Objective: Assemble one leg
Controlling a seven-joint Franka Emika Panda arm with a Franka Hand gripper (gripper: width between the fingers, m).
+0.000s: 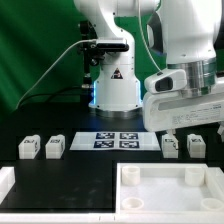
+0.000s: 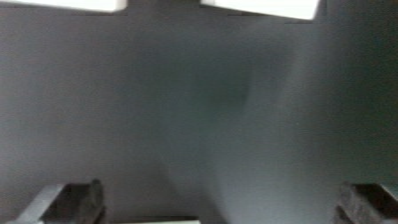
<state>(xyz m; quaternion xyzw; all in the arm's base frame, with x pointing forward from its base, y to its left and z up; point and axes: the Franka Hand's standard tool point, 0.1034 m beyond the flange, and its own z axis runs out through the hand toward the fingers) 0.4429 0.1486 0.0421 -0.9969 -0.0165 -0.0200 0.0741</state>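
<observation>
Gripper (image 1: 184, 129), fingers spread wide and empty, hangs near the leg (image 1: 170, 146) at the exterior view's right: judged light, rigid, smooth plastic; pinch across opposite flat sides

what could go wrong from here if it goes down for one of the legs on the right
1. The open gripper hangs above one leg and a second leg standing close beside it. Coming down for one, it may knock the other.
2. The wrist view is blurred and shows nothing between the fingers, so alignment is unconfirmed and a grasp may miss.
3. A pushed leg might slide against the tray.
</observation>
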